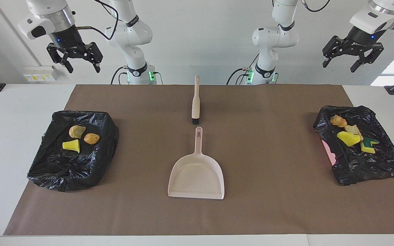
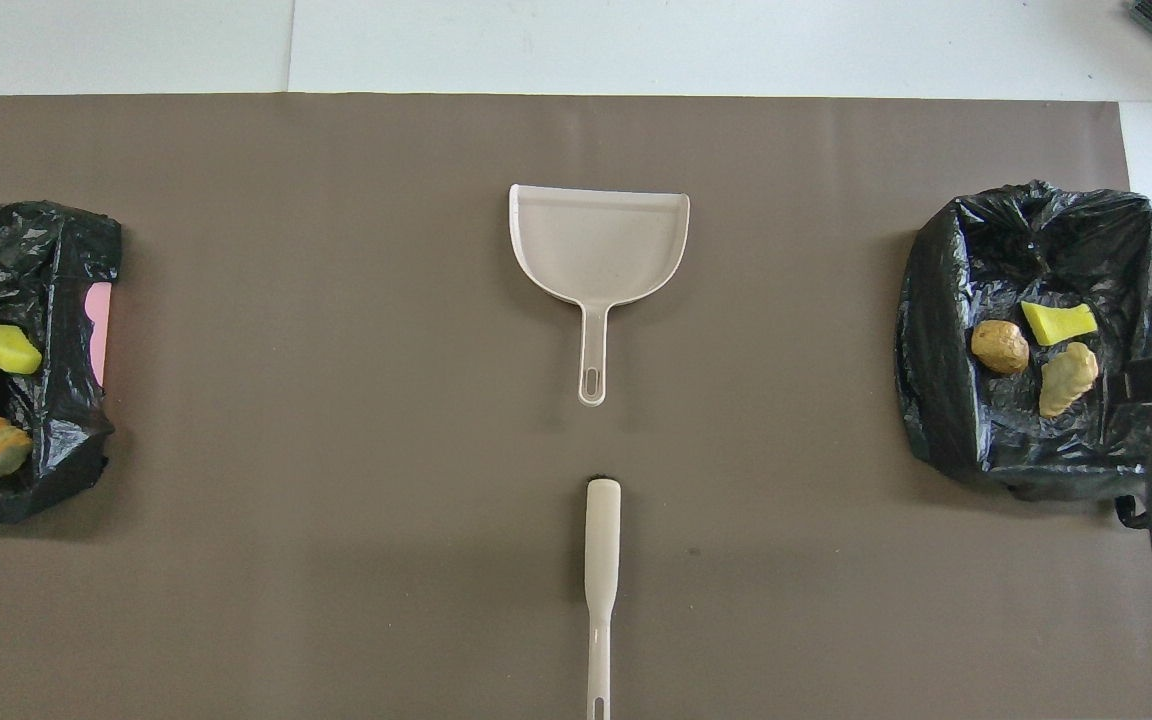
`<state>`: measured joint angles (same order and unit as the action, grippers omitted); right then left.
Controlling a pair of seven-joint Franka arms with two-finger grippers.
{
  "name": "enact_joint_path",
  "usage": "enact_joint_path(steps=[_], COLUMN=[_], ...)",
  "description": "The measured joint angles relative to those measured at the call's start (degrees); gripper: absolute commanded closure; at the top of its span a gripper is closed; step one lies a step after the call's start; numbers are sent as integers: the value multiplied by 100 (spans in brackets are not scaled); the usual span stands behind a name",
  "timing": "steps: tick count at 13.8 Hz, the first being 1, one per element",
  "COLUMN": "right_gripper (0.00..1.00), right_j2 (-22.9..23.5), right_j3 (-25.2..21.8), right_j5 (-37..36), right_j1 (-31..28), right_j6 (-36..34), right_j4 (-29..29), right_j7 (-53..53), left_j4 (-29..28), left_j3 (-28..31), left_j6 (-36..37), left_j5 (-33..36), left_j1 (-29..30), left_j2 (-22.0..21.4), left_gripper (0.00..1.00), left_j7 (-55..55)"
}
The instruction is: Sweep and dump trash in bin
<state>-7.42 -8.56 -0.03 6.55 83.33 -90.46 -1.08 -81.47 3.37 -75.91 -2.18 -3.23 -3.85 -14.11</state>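
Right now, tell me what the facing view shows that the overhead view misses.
Only the facing view shows both hands raised and open: the left hand over its end of the table, the right hand over the other, plus the whole bin at the left arm's end. Only the facing view shows the brush's whole handle. Both show the dustpan, the brush, the trash and the other bin.

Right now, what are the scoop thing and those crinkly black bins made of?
The dustpan looks like smooth, matte, off-white plastic: one moulded piece with a slotted handle. Each bin is covered in thin, glossy black plastic bag film, seen in its crinkles and shiny highlights. What is underneath stays mostly hidden.
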Motion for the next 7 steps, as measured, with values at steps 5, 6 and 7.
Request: enact_joint_path(steps=[5, 6, 7], right_gripper=[0, 0, 0], right_j2=[0, 0, 0], right_j3=[1, 1, 1], right_j5=[0, 0, 0], right_j1=[0, 0, 0], right_j6=[0, 0, 0], right_j4=[0, 0, 0], right_j7=[0, 0, 0], left_j4=[-136, -138, -139], left_j3=[-21, -24, -31], left_j6=[-8, -9, -9], left_j5=[1, 21, 66], left_j1=[0, 0, 0], left_j2=[-57, -58, -58], left_gripper=[0, 0, 0], left_j7=[206, 226, 240])
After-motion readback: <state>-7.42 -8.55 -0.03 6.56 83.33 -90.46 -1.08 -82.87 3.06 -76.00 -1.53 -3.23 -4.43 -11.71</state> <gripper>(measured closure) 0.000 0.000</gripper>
